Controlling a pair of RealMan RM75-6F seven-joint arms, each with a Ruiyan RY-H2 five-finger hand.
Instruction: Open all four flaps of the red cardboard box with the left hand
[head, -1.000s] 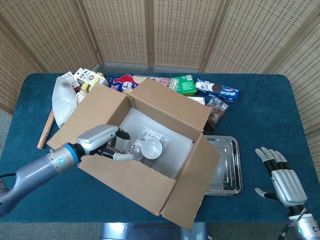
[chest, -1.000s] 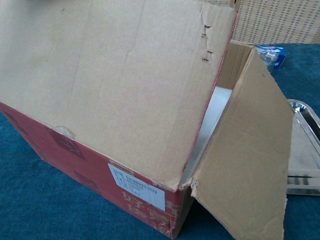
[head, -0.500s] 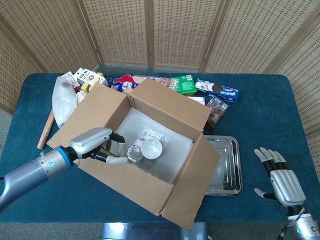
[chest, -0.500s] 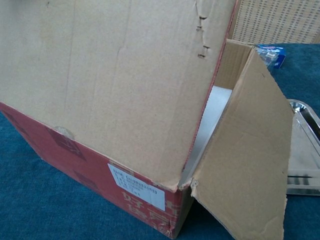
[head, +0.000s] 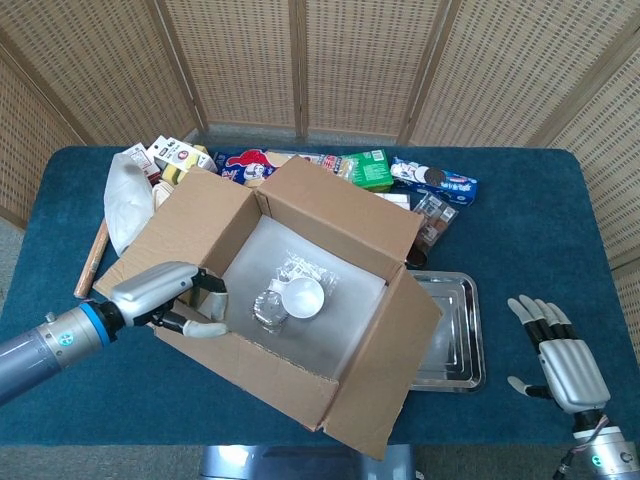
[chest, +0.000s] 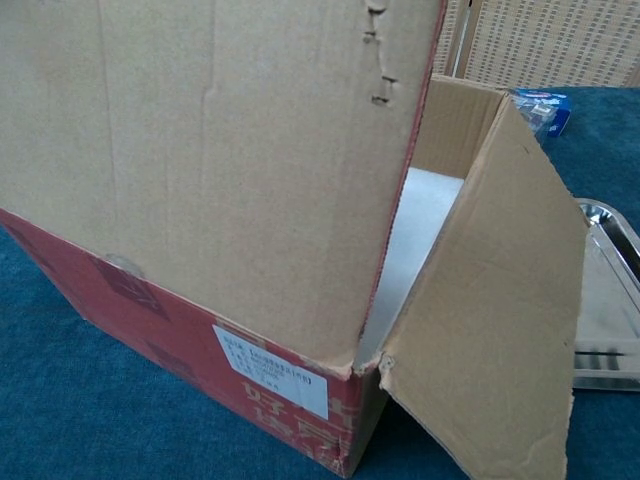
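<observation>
Left hand (head: 165, 298) grips the near flap of the red cardboard box (chest: 200, 350).
Right hand (head: 560, 355) hovers spread over the blue table (head: 530, 240), well apart.

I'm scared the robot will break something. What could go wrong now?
Two things, maybe. The left hand grips the box's near flap, which leans up, not folded down; if let go, it may swing back. Pulling hard could also drag the box, and its right flap hangs over the metal tray, so the tray might get shoved. The cup inside could tip too.
</observation>
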